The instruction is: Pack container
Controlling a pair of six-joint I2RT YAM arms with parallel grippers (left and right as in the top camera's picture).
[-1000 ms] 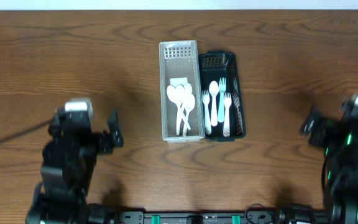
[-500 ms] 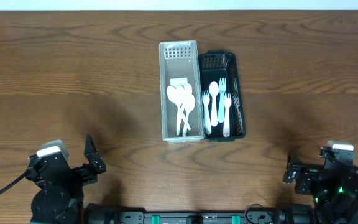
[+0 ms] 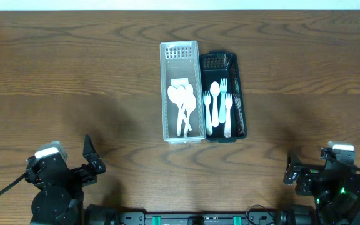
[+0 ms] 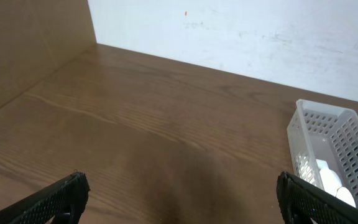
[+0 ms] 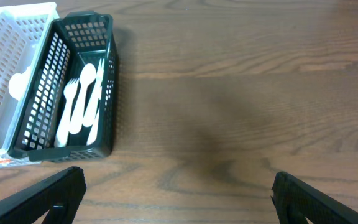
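A white sticker (image 3: 180,82) inside the white basket (image 3: 180,51) is too small to read. That basket holds white spoons (image 3: 183,103) and touches the black basket (image 3: 219,60) of forks (image 3: 224,103) in the middle of the table (image 3: 74,62). The left gripper (image 4: 179,202) and right gripper (image 5: 179,196) sit at the near edge, well apart from both baskets, fingers spread wide.

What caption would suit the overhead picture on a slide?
Left gripper and right gripper sit open at the table's near edge; white basket of spoons beside dark basket of mixed cutlery.
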